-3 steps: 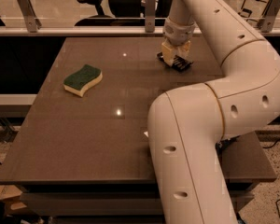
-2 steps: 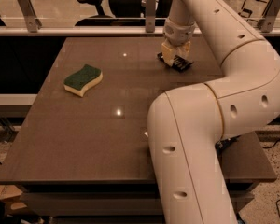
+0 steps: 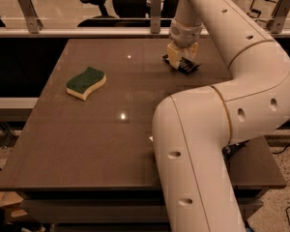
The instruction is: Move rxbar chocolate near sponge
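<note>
Half the rxbar chocolate [image 3: 191,67] hides beneath the tool [image 3: 180,62], far across the table [image 3: 87,139]; its grip cannot be told.

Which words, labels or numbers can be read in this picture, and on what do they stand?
No text can be read.
rxbar chocolate: wrapper lettering too small to make out; the pincer, low over it at the far side of the table, hides part.
sponge: no text shows.
</note>
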`<state>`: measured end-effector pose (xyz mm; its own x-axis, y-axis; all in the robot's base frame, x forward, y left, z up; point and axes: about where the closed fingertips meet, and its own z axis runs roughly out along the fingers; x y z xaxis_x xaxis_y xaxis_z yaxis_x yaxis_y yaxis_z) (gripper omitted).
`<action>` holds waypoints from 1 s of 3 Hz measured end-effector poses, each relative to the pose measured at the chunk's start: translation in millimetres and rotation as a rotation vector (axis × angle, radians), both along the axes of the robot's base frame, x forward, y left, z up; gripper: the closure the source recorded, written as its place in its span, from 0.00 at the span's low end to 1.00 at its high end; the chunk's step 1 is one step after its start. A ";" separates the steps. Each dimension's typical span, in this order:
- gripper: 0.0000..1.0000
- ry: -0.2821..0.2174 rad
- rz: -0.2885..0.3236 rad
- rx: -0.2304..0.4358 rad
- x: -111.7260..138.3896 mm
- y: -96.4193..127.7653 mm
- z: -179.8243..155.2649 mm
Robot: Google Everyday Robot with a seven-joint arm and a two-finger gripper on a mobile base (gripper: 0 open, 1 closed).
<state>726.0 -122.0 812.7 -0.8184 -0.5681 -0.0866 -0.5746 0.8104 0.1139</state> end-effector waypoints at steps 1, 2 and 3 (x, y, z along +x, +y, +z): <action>0.69 0.000 -0.001 0.000 -0.4 -0.2 1.0; 0.69 0.000 -0.001 -0.001 -0.7 -0.4 1.9; 0.70 0.000 -0.002 -0.001 -0.9 -0.8 2.7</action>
